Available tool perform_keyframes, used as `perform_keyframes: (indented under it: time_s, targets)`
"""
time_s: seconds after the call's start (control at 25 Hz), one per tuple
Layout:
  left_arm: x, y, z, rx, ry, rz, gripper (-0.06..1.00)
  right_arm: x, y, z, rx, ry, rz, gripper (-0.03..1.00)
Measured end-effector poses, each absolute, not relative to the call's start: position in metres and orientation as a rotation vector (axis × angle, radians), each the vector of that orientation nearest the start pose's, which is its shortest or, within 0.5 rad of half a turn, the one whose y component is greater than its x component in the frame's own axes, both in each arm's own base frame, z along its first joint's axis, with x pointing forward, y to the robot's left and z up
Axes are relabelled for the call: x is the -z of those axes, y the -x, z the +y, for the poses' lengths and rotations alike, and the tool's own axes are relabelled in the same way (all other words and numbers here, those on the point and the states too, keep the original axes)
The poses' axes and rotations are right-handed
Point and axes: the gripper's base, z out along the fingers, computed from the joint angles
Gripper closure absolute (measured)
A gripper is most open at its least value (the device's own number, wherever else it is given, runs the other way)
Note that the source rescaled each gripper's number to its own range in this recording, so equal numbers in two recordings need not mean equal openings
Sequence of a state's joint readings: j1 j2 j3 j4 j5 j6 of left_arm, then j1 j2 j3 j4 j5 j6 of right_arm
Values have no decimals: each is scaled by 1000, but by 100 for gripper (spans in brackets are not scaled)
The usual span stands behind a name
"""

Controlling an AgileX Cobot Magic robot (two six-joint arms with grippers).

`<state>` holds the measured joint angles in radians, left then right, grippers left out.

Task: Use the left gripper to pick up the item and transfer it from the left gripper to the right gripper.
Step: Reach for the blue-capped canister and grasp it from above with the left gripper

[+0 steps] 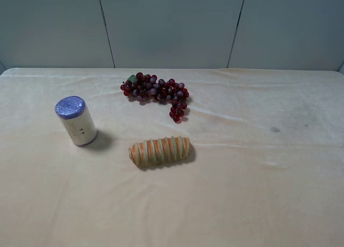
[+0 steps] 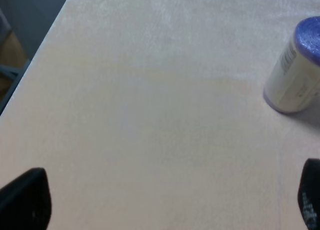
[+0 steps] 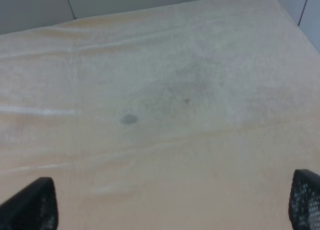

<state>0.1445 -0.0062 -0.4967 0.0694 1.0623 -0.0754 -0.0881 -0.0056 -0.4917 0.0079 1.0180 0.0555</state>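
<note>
The item (image 1: 77, 121) is a cream-white cylinder with a purple-blue top. It stands upright on the cloth at the left of the exterior view and also shows in the left wrist view (image 2: 295, 74). Neither arm appears in the exterior view. My left gripper (image 2: 170, 202) is open, with only its black fingertips (image 2: 27, 200) showing, and the item lies ahead of it and off to one side, apart from it. My right gripper (image 3: 172, 202) is open and empty over bare cloth, fingertips (image 3: 32, 205) wide apart.
A striped orange-tan bread roll (image 1: 160, 151) lies mid-table. A bunch of dark red grapes (image 1: 157, 92) lies behind it. The cream tablecloth (image 1: 258, 193) has a small grey stain (image 1: 274, 129) on the right, also in the right wrist view (image 3: 128, 119). A grey wall stands behind.
</note>
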Motion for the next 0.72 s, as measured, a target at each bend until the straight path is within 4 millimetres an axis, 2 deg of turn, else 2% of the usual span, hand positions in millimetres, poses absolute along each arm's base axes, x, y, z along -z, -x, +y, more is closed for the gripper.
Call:
perform_keyframes:
  time_s: [0.72]
  targets:
    - [-276,6,5,-126,228,2031,-3,-278,3,1,11,-144,1999,-3]
